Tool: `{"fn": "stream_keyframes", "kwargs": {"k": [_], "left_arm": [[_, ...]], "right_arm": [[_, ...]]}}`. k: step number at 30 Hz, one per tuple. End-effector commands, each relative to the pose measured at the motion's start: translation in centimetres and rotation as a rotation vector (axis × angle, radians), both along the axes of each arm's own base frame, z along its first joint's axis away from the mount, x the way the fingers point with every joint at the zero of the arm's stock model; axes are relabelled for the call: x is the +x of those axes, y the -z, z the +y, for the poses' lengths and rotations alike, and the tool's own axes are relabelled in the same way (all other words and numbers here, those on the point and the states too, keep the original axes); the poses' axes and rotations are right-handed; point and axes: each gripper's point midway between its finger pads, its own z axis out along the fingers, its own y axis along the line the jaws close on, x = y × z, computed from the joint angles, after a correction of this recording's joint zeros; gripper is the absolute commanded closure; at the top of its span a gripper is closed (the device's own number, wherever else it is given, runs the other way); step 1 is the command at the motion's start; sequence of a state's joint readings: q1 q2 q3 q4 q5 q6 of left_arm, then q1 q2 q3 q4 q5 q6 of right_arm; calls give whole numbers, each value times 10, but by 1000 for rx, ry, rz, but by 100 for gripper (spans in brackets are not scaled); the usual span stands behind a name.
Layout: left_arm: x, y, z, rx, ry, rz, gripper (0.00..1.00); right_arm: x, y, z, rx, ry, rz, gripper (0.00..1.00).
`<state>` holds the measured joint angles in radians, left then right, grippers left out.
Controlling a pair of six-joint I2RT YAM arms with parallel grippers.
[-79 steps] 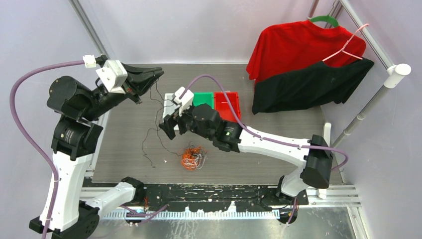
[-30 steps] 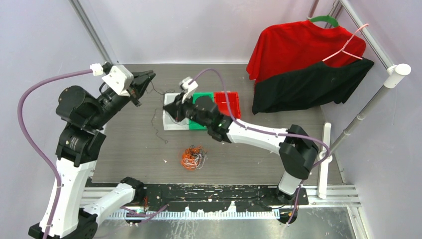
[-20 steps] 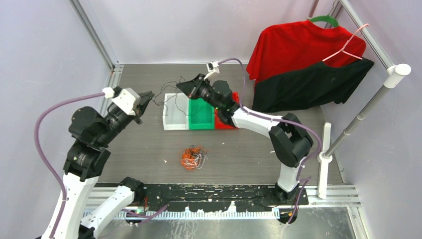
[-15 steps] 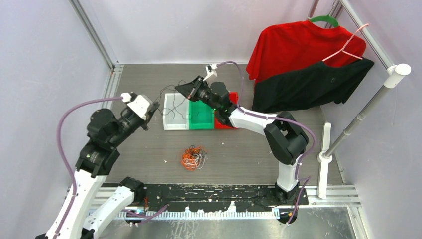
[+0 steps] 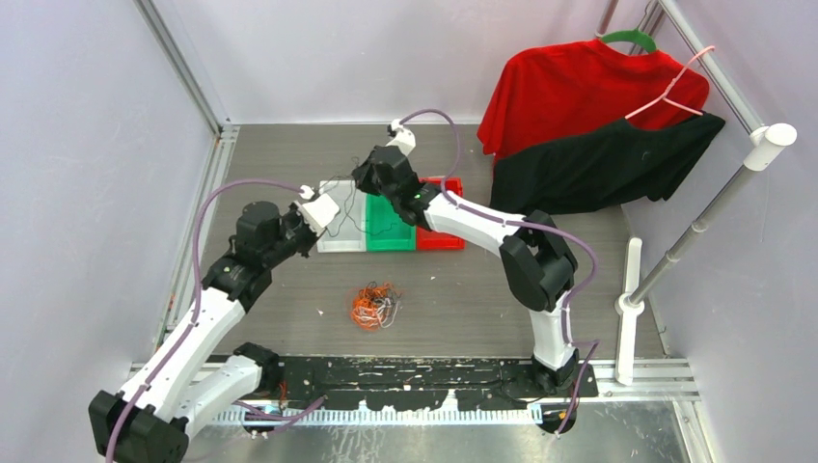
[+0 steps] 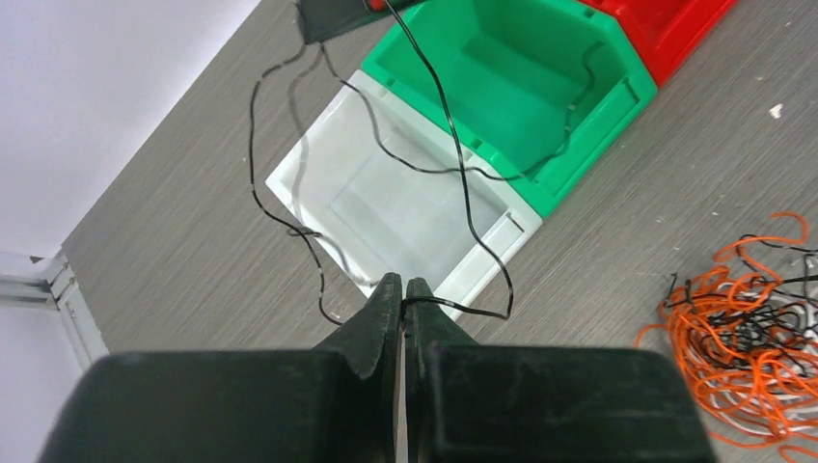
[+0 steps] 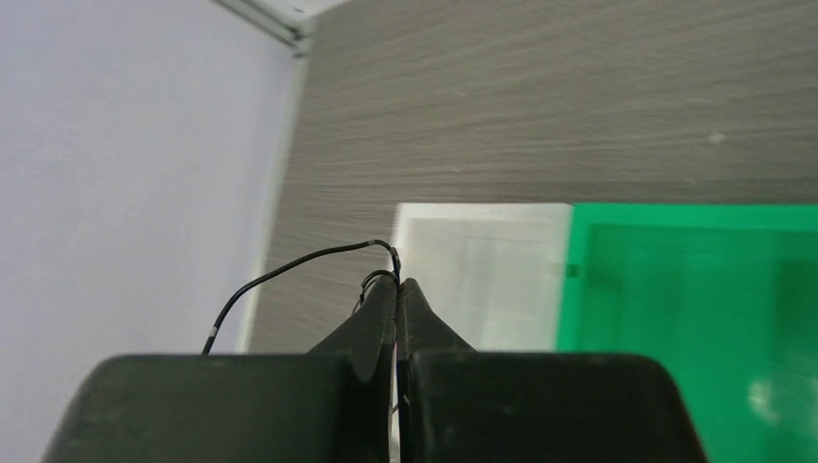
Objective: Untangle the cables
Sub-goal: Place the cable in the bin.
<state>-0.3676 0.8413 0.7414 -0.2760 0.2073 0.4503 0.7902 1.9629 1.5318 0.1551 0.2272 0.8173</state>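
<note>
Top external: three bins (image 5: 391, 243), one tangle (image 5: 371, 306), one black cable (image 6: 467, 193) between fingers (image 6: 371, 323).

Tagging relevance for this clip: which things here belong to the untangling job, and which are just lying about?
Job: black cable pinched in left hand and right hand; cable tangle.
Lying about: white bin, green bin, red bin, red shirt, black shirt.
</note>
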Motion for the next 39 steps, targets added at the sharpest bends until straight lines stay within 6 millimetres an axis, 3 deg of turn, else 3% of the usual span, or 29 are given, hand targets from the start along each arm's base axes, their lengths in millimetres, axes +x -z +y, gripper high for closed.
{"fn": "stream_keyframes", "kwargs": {"k": [1,6,7,9,11,16,20,25,31,36,39], "left_arm": [[25,-12,-4,23,1,-115,100],[30,15,-12,46,41,-74,100],[33,18,-11,50,31,-60,93],[37,17,-9,55,14,-32,53],[35,19,-7,65,22,16,31],[18,8,2,-21,89,120,8],[-6,-3,15,-133,165,226,3],[-25,-28,12,-285,210,267,2],[3,-83,-2,-357,270,61,1],[11,-107,-20,-301,330,-60,0],[11,-110,-29,-277,338,-112,0]], "right_arm": [[13,13,-24,-175,137,8,99],[13,14,-33,-235,163,0,99],[13,12,-34,-248,161,-7,99],[13,11,-35,-281,152,-15,99],[14,11,-35,-318,146,-26,99],[20,13,-38,-429,133,-49,99],[23,17,-41,-492,122,-56,99],[16,17,-39,-531,98,-76,99],[-10,-6,-21,-451,-22,-106,99],[-47,-42,6,-360,-204,-176,99],[-71,-59,17,-321,-290,-217,99]]}}
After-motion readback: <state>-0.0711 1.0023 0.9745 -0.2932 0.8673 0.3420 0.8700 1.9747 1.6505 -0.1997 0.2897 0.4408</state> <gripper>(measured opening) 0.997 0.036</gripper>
